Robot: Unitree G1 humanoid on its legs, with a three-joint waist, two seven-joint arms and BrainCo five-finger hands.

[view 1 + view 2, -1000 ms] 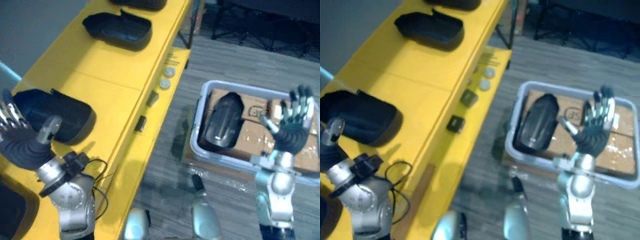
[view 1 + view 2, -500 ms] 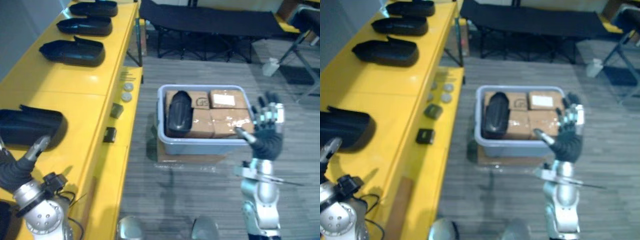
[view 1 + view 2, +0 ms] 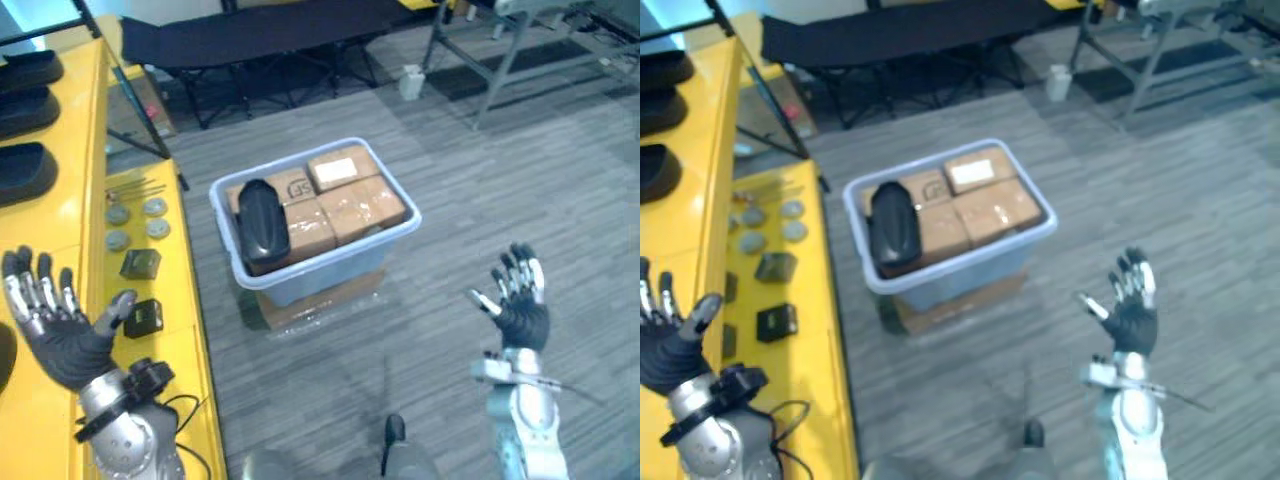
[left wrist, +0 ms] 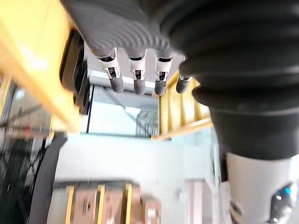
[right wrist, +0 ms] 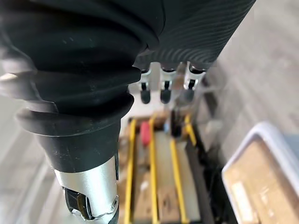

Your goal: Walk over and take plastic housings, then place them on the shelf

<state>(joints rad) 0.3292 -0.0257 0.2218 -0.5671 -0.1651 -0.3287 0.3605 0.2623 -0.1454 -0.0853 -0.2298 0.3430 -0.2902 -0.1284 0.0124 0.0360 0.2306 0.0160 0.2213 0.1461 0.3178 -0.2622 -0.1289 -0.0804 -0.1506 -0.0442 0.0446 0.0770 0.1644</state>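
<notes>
Yellow shelf (image 3: 55,235) — black housings (image 3: 25,172), round discs (image 3: 155,206), small dark blocks (image 3: 150,317)

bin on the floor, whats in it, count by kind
black plastic housing: 1
cardboard boxes showing on top: 4
total in the bin: 5

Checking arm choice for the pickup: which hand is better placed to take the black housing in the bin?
Left hand, probably: the black plastic housing lies at the pale plastic bin's left end, nearer it; the right hand is equally open.
</notes>
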